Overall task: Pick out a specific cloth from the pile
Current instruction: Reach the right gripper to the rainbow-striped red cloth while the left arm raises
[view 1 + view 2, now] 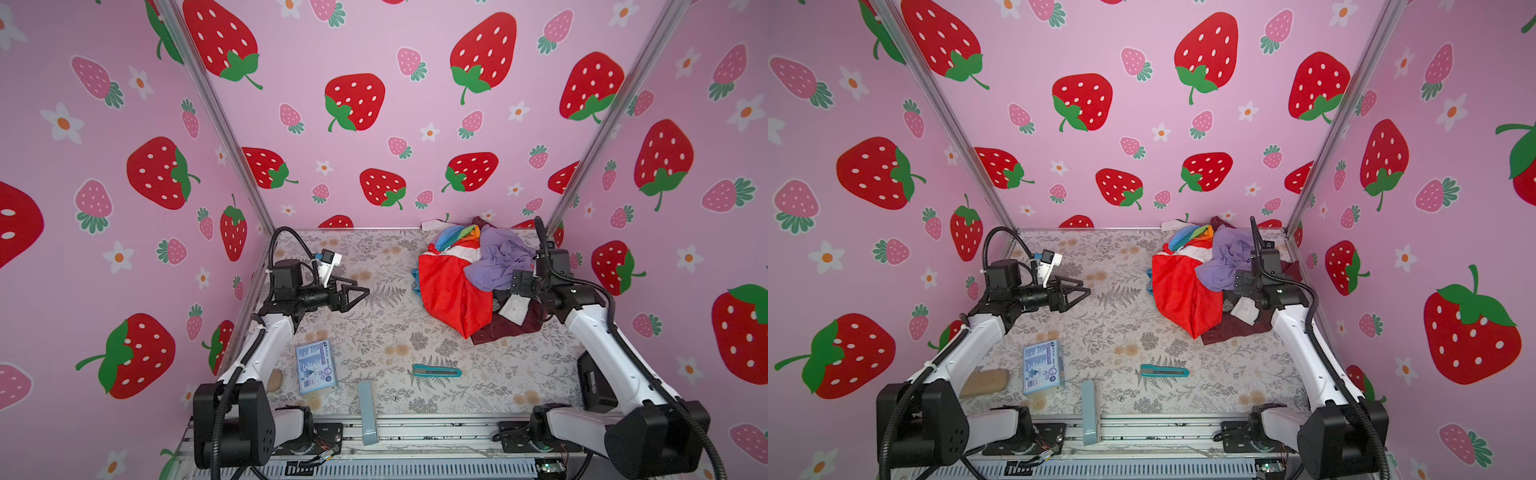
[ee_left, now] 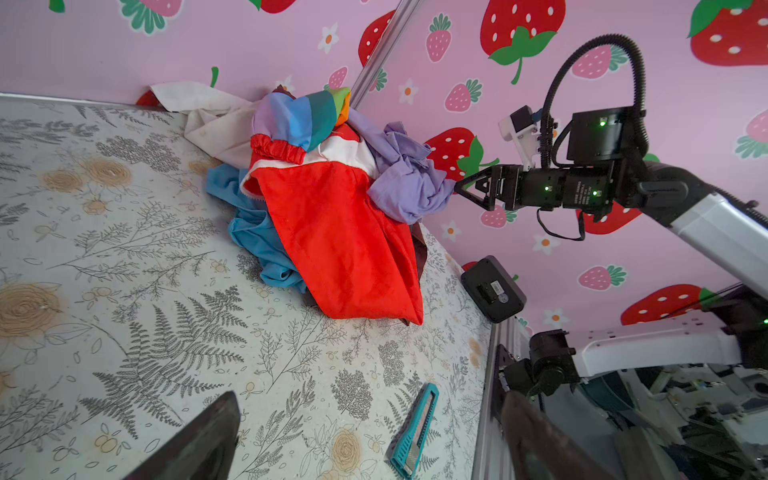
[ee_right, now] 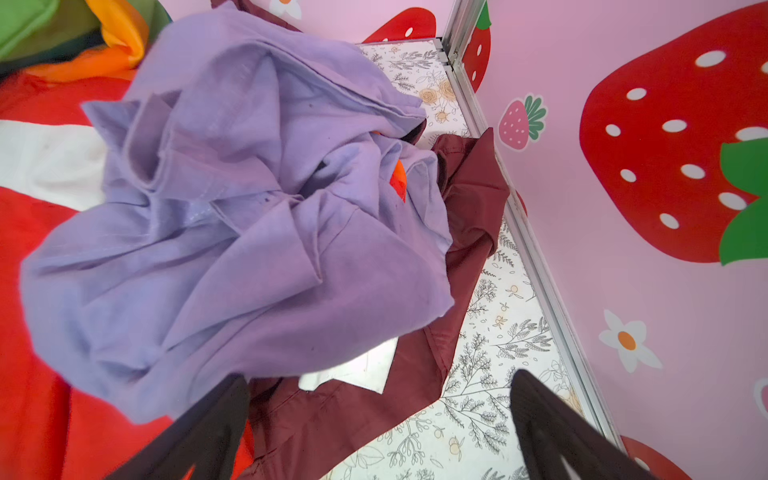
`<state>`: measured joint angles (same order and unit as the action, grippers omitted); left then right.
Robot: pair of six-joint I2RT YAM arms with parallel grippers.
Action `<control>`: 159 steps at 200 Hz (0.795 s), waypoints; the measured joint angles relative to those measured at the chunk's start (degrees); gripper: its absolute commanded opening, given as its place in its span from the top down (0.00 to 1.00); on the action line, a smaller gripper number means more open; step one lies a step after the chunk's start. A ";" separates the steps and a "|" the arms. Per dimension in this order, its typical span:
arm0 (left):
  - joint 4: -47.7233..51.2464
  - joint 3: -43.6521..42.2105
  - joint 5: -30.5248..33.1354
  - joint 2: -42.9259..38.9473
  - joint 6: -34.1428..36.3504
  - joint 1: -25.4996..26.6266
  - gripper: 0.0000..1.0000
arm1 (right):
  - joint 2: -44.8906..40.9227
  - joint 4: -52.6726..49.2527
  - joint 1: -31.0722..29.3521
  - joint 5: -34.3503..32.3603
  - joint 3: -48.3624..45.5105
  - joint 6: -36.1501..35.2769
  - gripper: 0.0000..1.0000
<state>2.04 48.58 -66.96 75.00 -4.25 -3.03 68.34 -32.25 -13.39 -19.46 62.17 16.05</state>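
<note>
One teal garment (image 2: 253, 241) beneath the cloth (image 2: 332, 232), plain only from left wrist

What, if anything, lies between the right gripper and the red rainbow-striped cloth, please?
The lavender garment lies crumpled over the cloth on that side, directly before the fingers of the open right gripper; a dark maroon garment lies under them.
</note>
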 measured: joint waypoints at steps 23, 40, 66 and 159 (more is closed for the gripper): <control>0.20 1.18 -1.57 2.64 -0.61 -0.15 0.01 | -0.85 -2.51 -2.19 -0.42 2.80 0.59 0.00; 0.92 1.49 -1.60 3.26 -0.98 -0.15 0.01 | -0.79 -3.93 -4.20 -0.63 4.81 0.70 0.00; 1.99 1.51 -0.31 2.62 -1.16 -0.15 0.01 | -0.44 -4.96 -7.13 -0.68 7.08 0.85 0.00; 1.68 1.51 5.07 0.90 -2.36 -0.15 0.01 | 18.78 3.13 -17.90 1.14 18.60 0.81 0.04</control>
<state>3.73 50.09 -61.89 75.90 -6.61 -3.18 87.11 -29.12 -31.29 -18.33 80.77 16.86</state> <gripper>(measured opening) 0.993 0.974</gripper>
